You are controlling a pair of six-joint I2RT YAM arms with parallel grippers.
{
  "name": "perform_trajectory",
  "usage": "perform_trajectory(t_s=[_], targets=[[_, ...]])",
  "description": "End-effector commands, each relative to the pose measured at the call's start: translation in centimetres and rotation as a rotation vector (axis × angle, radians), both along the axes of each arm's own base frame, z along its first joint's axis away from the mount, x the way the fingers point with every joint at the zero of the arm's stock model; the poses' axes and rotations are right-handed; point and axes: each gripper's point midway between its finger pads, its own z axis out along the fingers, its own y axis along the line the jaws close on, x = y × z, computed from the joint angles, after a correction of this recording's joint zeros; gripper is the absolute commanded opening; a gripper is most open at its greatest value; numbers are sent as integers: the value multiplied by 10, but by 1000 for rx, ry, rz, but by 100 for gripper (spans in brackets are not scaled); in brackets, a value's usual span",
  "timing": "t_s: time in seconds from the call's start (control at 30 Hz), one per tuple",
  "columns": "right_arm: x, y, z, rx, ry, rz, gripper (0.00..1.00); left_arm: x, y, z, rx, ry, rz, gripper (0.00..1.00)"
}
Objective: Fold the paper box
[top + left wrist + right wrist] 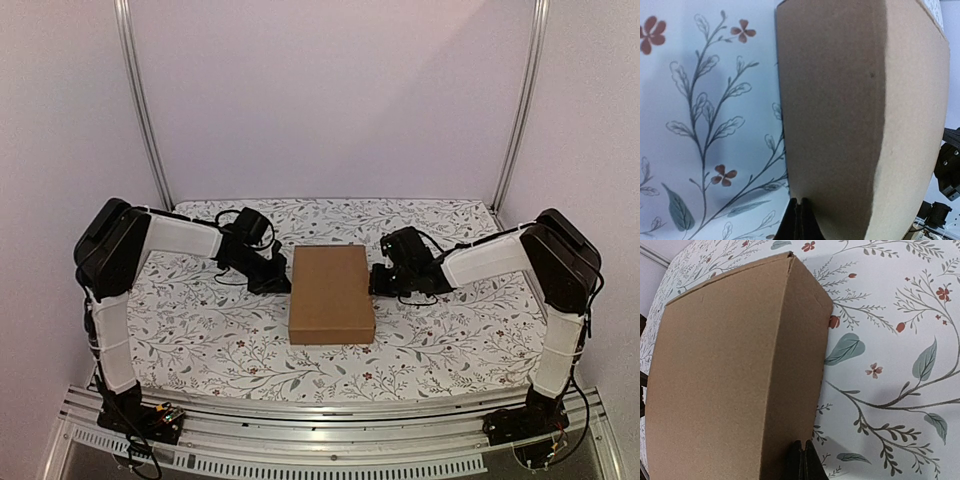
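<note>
Left gripper (pixel 799 220) and right gripper (pixel 801 461) both have fingers pressed together, holding nothing; each tip sits just at a long side wall of the paper box (pixel 331 293), which lies closed between them; probably light, stiff but dentable, smooth-faced; best squeezed at opposite walls.

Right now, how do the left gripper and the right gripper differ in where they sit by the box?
The left gripper is at the left long side of the paper box; the right gripper is at its right long side. The left gripper's camera sees mainly the side wall, the right gripper's mostly the lid, so the right one seems to look from higher up. Shared: both are shut, hold nothing and point at the closed box; contact cannot be told.
</note>
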Motion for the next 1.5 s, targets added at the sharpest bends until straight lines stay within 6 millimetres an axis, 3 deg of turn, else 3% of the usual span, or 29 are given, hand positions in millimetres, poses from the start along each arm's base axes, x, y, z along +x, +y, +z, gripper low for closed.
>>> perform_trajectory(t_s=[0.0,0.27,0.4,0.53,0.7,0.87,0.97,1.03,1.13,1.27,1.33,1.47], targets=[[5,2,21,46,-40,45,0,10,-37,17,-87,-42,-83,0],[8,-10,24,8,-53,28,0,23,-38,21,-59,-64,-71,0],[11,-24,31,-40,-79,-2,1,23,-27,23,-13,-76,-60,10],[9,-50,38,-135,-103,-35,15,23,-12,28,37,-101,-40,20],[2,-79,65,-230,-162,-66,39,21,6,43,97,-143,-21,32],[-11,-99,95,-263,-218,-80,59,17,16,77,105,-226,-30,44],[-20,-109,114,-267,-248,-86,75,11,23,100,111,-276,-31,48],[-27,-117,127,-266,-264,-88,96,9,28,117,106,-317,-23,51],[-37,-129,141,-278,-282,-103,99,5,34,145,86,-377,-3,58],[-50,-146,173,-259,-347,-132,99,-4,39,183,47,-454,13,75],[-55,-152,184,-254,-360,-144,99,-10,44,202,31,-491,23,97],[-67,-168,203,-245,-378,-187,99,-24,57,234,16,-560,37,100]])
